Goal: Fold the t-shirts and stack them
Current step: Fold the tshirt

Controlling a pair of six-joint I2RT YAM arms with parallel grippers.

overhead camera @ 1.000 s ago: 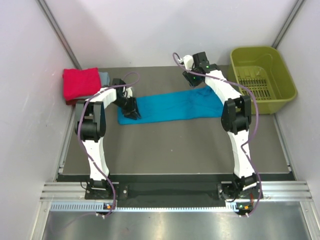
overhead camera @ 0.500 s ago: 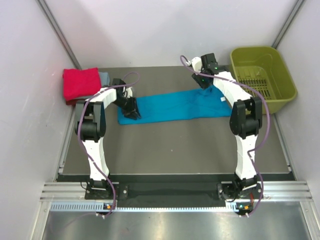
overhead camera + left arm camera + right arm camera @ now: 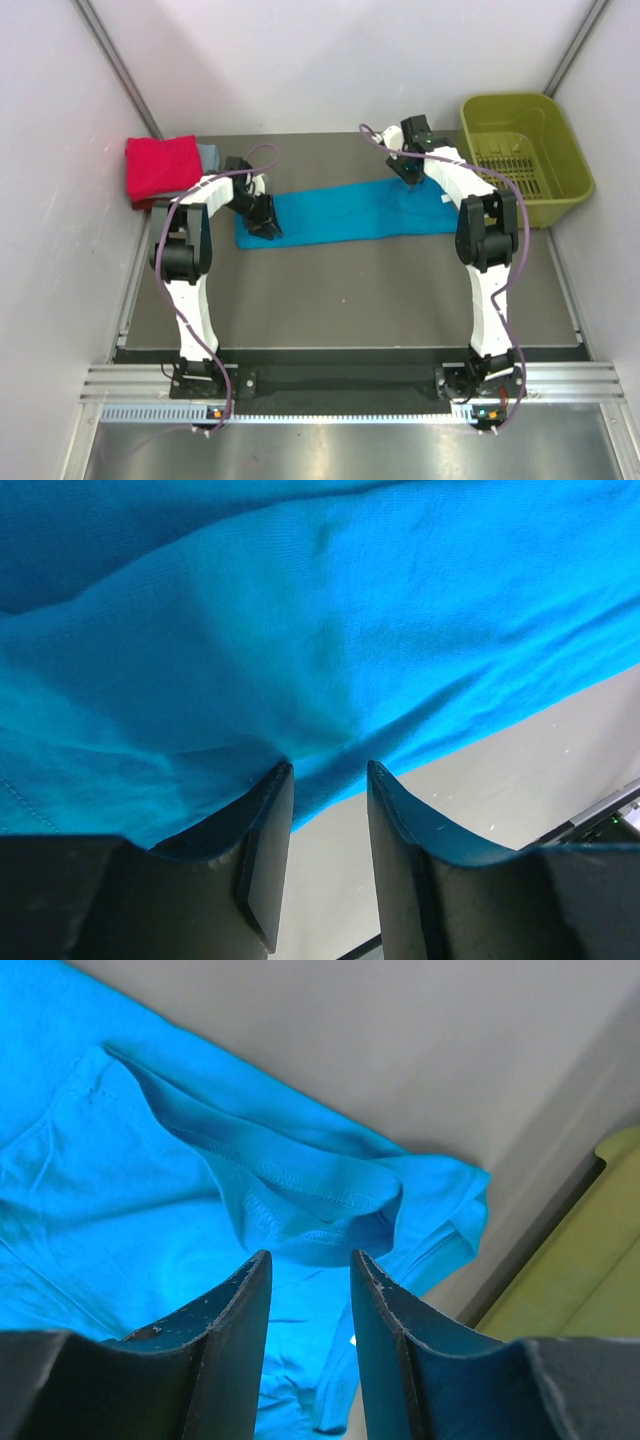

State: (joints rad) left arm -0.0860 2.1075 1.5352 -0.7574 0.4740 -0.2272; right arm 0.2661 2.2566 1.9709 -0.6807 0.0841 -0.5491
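A teal-blue t-shirt (image 3: 350,212) lies folded into a long strip across the middle of the table. My left gripper (image 3: 265,228) sits low at the strip's left end. In the left wrist view its jaws (image 3: 325,772) stand apart, with the teal hem (image 3: 300,680) at the fingertips and bare table between the fingers. My right gripper (image 3: 408,172) hovers over the shirt's far right end. Its jaws (image 3: 310,1258) are open just above the stitched collar (image 3: 310,1195) and hold nothing. A folded red t-shirt (image 3: 160,166) rests on a pale grey-blue one (image 3: 209,155) at the far left.
An olive-green plastic basket (image 3: 523,150) stands at the far right corner, close to the shirt's right end, and shows in the right wrist view (image 3: 600,1290). White walls close in the table on the left, right and back. Purple cables loop off both arms.
The right gripper has moved right and slightly nearer along the shirt's far edge, now over the collar. The left arm has stayed put at the left end.
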